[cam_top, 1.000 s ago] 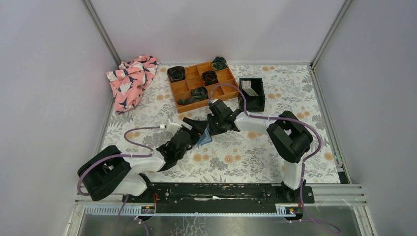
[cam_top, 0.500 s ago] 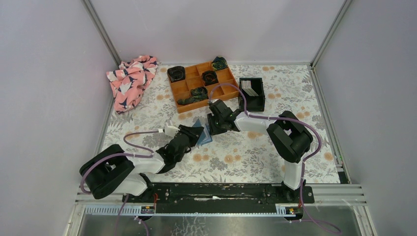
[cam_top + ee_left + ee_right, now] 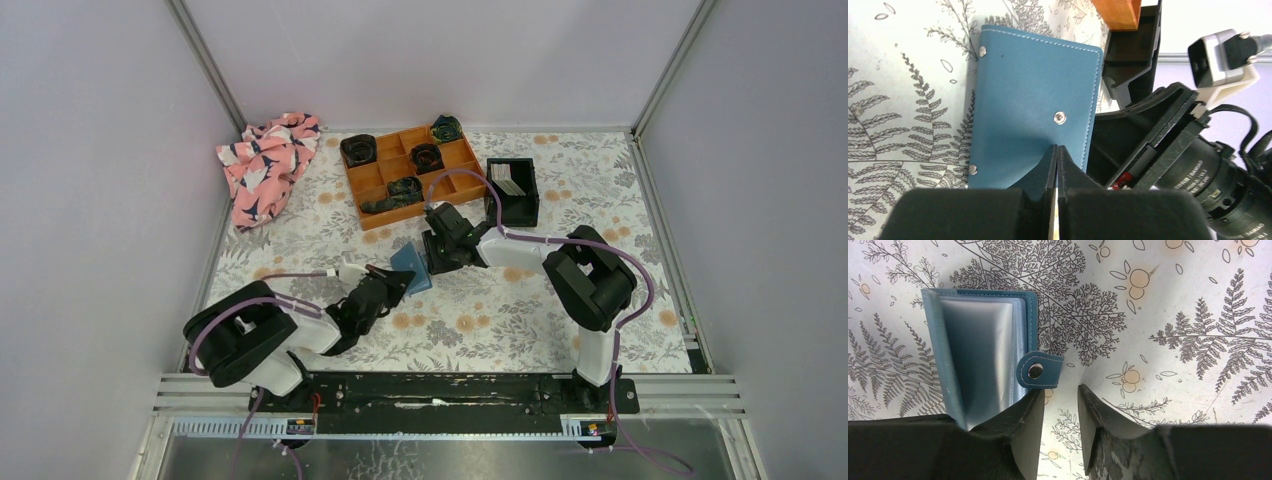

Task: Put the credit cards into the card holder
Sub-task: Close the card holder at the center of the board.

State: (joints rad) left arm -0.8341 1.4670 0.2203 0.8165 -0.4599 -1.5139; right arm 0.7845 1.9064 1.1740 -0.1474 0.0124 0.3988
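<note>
The worktop in front of me is covered in a pale sheet printed with grey ferns and orange blossoms. A crumpled pink patterned cloth sits on it in the far left corner. An orange compartment tray sits at the far middle, with a small black bin just beside its right end. The teal-blue card holder rests near the centre, its snap flap unfastened.

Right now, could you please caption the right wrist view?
Right end effector, open, beside the part-open teal card holder.
</note>
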